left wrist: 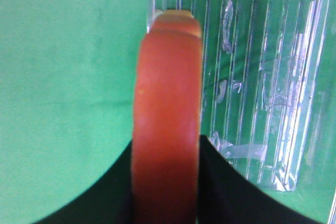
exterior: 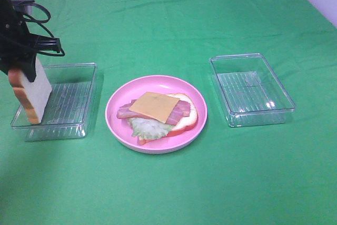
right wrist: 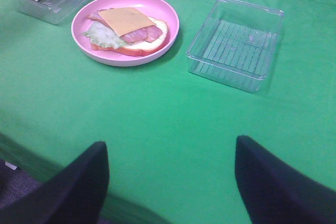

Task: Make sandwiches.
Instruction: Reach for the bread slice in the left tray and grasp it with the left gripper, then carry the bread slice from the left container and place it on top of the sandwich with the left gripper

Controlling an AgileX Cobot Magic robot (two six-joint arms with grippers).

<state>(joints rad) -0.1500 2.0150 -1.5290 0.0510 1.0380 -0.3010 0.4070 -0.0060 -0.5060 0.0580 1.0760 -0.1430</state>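
Centrally on the green-clothed table [exterior: 168, 193] sits a round pink plate [exterior: 118, 104] carrying the open part of the sandwich: a white bread slice with an orange-brown crust [exterior: 188, 120] at the base, pale green lettuce [exterior: 145, 128] poking out at the near edge, reddish bacon strips [exterior: 180, 111] across it, and a yellow cheese square [exterior: 154, 107] on top. To the left of the plate lies a clear ribbed plastic tray [exterior: 71, 98]. Over its left end the left claw [exterior: 23, 72] grips a second white bread slice [exterior: 32, 92], held on edge and tilted; whether its lower edge touches the tray cannot be told. From the left wrist, the slice's orange-brown crust [left wrist: 167, 129] fills the middle, pinched between the dark fingers [left wrist: 223, 187], with the tray's ridges beside it. Another clear plastic tray [exterior: 253, 89] rests to the right of the plate, apart from it. Only the empty right part of the left tray lies between the held slice and the plate. The right claw [right wrist: 170, 182] hangs above the table's near edge, its dark fingers spread wide and holding nothing.
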